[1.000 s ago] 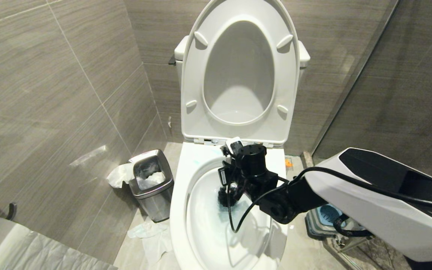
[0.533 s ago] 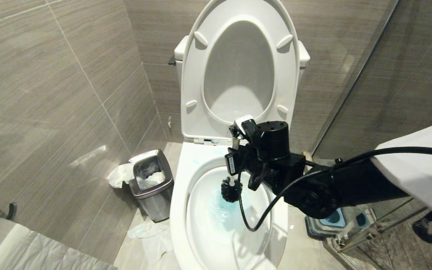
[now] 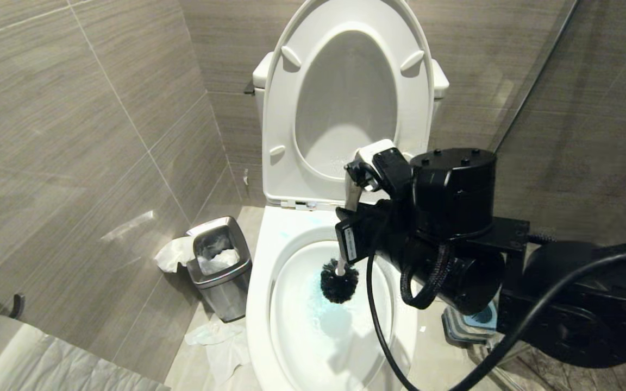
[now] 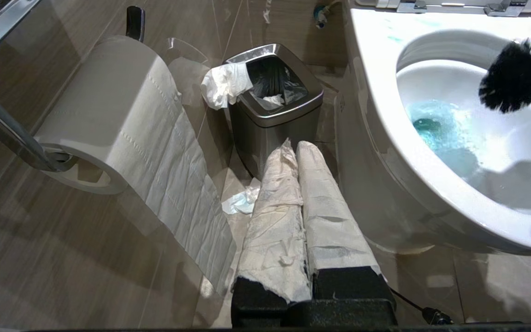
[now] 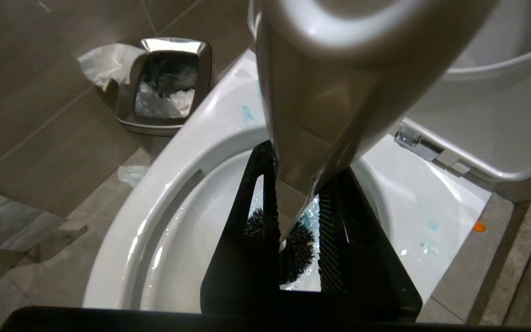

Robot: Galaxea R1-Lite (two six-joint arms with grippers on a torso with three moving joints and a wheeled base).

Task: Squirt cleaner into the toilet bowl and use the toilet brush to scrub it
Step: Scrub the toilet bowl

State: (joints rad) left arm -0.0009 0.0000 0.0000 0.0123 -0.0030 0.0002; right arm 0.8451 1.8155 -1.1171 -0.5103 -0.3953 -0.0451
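Lifted, toilet brush (image 3: 339,281) clears toilet bowl's (image 3: 261,282) turquoise cleaner (image 3: 321,309).

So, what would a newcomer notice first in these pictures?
First the big black right pincer, shut on the brush, whose dark head hangs over turquoise water inside the white toilet. Then the steel bin stuffed with paper, on the floor at the toilet's left.
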